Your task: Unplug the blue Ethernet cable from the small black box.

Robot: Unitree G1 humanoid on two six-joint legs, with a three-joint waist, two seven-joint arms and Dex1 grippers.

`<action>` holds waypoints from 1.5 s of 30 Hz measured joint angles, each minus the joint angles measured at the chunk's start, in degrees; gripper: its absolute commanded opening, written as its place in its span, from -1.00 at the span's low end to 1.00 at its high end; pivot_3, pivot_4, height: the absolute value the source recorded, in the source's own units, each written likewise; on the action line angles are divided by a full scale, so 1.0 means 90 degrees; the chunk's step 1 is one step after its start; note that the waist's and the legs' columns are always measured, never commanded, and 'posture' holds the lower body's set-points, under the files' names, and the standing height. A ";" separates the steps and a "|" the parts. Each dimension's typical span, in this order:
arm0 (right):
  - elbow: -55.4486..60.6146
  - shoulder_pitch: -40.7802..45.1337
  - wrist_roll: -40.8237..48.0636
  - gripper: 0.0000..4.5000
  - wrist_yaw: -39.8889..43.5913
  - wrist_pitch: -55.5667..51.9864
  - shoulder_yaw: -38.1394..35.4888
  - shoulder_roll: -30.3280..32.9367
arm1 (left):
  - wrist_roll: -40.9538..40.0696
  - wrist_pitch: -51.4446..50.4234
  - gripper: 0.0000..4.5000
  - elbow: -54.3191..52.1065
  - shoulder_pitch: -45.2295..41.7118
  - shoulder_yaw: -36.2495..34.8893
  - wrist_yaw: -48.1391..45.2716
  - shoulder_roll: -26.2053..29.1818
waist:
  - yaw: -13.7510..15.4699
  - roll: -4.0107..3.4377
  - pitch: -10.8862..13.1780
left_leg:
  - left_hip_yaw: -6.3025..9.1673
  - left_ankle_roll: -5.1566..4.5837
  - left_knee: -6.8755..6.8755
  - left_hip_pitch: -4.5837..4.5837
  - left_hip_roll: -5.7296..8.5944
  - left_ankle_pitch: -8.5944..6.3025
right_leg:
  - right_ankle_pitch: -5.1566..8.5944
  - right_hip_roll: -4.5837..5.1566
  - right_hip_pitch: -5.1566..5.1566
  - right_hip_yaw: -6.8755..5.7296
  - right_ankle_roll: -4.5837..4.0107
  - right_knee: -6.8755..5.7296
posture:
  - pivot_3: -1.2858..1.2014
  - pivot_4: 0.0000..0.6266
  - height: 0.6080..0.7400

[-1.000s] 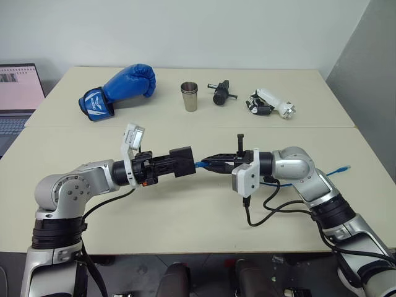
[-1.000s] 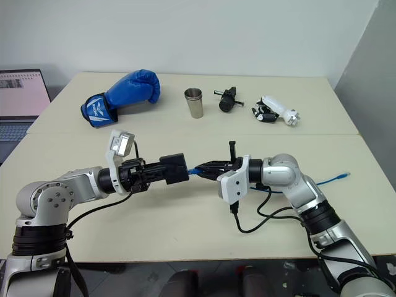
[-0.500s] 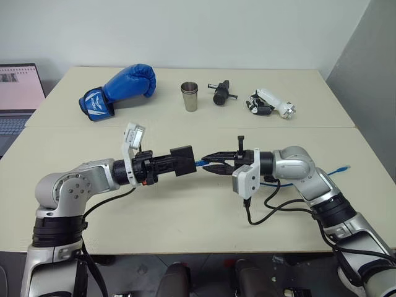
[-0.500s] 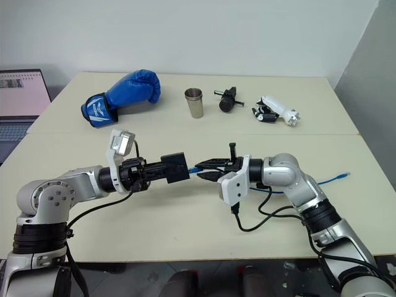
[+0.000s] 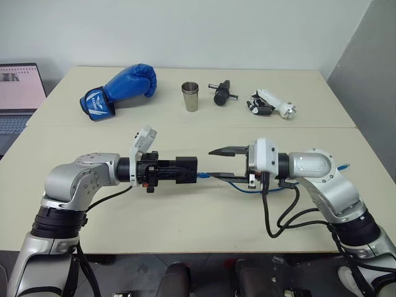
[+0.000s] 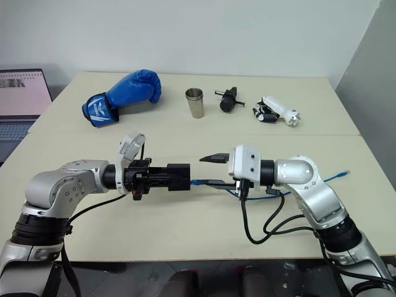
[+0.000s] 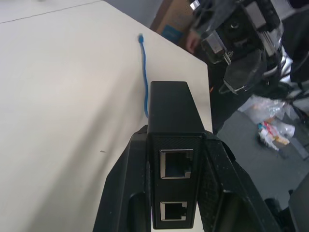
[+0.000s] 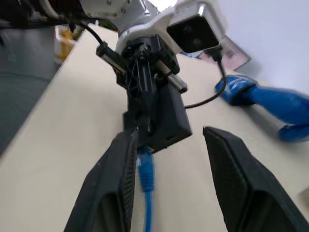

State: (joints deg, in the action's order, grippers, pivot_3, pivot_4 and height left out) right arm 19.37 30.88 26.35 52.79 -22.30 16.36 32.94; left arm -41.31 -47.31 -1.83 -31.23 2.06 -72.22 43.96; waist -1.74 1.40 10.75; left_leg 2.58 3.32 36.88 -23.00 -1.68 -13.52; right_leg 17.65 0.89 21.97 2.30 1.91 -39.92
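We take the box point(image 5: 184, 169) as our landmark: it is held above the table point(image 5: 185, 210), clamped between the fingers of the left gripper point(image 5: 176, 170), which presses on its two sides; the left wrist view shows two ports in the face of the box point(image 7: 175, 183) toward that camera, both without a plug. Just to the right of the box stands the right gripper point(image 5: 221, 163), its fingers well apart, one above the other, the upper finger point(image 5: 226, 150) level with the top of the box and the lower one running just over the cable point(image 5: 213, 177). The cable's plug end lies at the right face of the box, beside the lower finger; in the right wrist view the plug point(image 8: 145, 169) appears just below the edge of the box point(image 8: 164, 118), but we cannot tell whether it is still seated in a port or already out, nor whether the finger touches it. From there the cable runs rightward away from the box, under the right arm, to its free plug point(image 5: 343, 167) lying on the table well apart from the box. Beyond the box, at the far side of the table, lie a blue boxing glove point(image 5: 117, 90), a metal cup point(image 5: 190, 96), a black tool point(image 5: 220, 93) and a white-and-black gadget point(image 5: 270, 103).
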 measured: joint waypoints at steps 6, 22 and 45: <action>-0.0138 0.0016 0.0507 0.00 -0.0512 -0.1369 -0.0205 -0.0485 | 0.0234 0.0300 -0.64 0.0116 -0.0251 0.0001 -0.0377 0.0085 | -0.0015 0.0000 0.0000 | -0.0015 -0.0001 -0.0003 -0.0005 0.0000 -0.0001 | 0.0002 -0.0006 0.0011 0.0001 0.0000 0.0002 | 0.03 -0.52 1.00; -0.0570 0.0250 0.0932 0.00 -0.0453 -0.2390 -0.0307 -0.1031 | 0.0315 0.0342 -0.64 0.0207 -0.0227 -0.0003 -0.0538 0.0090 | -0.0019 -0.0001 0.0000 | -0.0029 -0.0002 -0.0003 -0.0020 -0.0002 -0.0001 | 0.0002 -0.0011 0.0026 -0.0004 0.0000 0.0001 | 0.03 -0.52 1.00; -0.0946 0.0454 0.0714 0.00 -0.0282 -0.2599 -0.0113 -0.1236 | 0.0371 0.0418 -0.64 0.0265 -0.0228 -0.0002 -0.0547 0.0086 | -0.0019 -0.0001 0.0000 | -0.0031 -0.0002 -0.0003 -0.0026 -0.0002 -0.0001 | 0.0002 -0.0011 0.0031 -0.0007 0.0000 0.0001 | 0.03 -0.52 1.00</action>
State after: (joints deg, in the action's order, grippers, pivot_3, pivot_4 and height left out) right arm 10.86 34.96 32.77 50.25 -45.69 15.34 21.82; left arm -37.97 -43.55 0.56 -33.28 2.04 -77.14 44.73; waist -1.91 1.40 10.75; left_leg 2.30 3.31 36.85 -23.23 -1.70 -13.53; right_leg 17.67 0.79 22.25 2.23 1.91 -39.91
